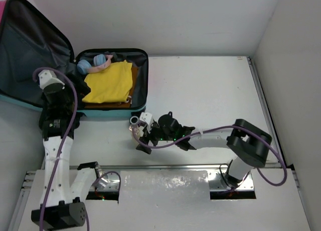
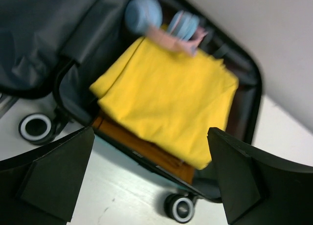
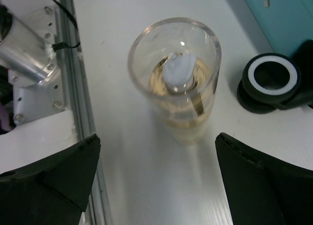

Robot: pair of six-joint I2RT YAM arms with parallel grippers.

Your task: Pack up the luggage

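A: Where is the luggage?
B: The luggage (image 1: 30, 40) lies open on the table (image 1: 210, 90), its lid propped up with the dark lining showing. A teal strip of shell runs along its near side.
A: What's inside?
B: A folded yellow cloth (image 1: 108, 83) lies on top. An orange layer (image 2: 146, 149) under it peeks out at the luggage's near edge. A pair of headphones with pale blue ear cups and a pink headband sits against the luggage's far wall.
A: And the left tool?
B: The left tool (image 2: 151, 156) hangs above the luggage's near edge. It is released, fingers wide apart and grasping nothing.
A: The right one?
B: The right tool (image 3: 156, 171) is just outside the luggage, near 1 of its black wheels (image 3: 271, 78). It is released too, with nothing held. A clear bottle (image 3: 176, 78) stands upright on the table beside that wheel, in line with the gap between the fingers, and neither finger touches it.
A: What's in the bottle?
B: Something pale over an amber tint – I can't tell what.
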